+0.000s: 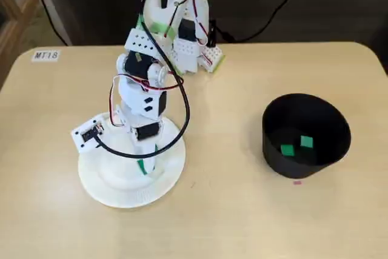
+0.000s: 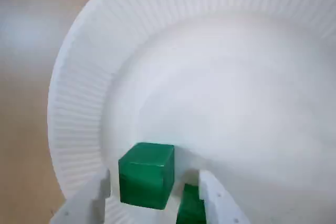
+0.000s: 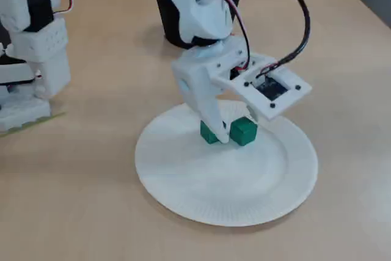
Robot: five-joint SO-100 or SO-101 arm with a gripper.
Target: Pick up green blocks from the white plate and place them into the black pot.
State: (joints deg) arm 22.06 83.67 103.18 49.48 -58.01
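1. Wrist view: the gripper (image 2: 155,179) hangs low over the white plate (image 2: 79,103). Its two fingers (image 2: 89,203) are spread apart, and a green block (image 2: 146,176) stands between them close to the plate's ridged rim. Neither finger visibly presses on the block.
2. The block looks like a small, hard-edged cube, probably light and rigid. Its smooth faces could skid on the plate if one finger reaches it first. The soundest hold is likely square across two opposite flat faces, about mid-height.
3. A second green piece (image 2: 189,211) sits just inside the right-hand finger in the wrist view. In a fixed view it shows on the other side of a white finger from the block (image 3: 244,131). It is another block, not tape on the finger. It could wedge into the closing grip.
4. The plate appears thin and light, so a downward nudge may shift it. The raised rim lies near the fingertips.
5. The black pot (image 1: 270,144) stands well apart, at the right of a fixed view, with two green blocks (image 1: 287,150) on its floor. Bare table (image 1: 242,222) lies between plate and pot. The pot's tall wall calls for a clear lift first. A black cable (image 1: 182,107) loops from the arm down to the wrist camera board (image 3: 272,90) above the plate.
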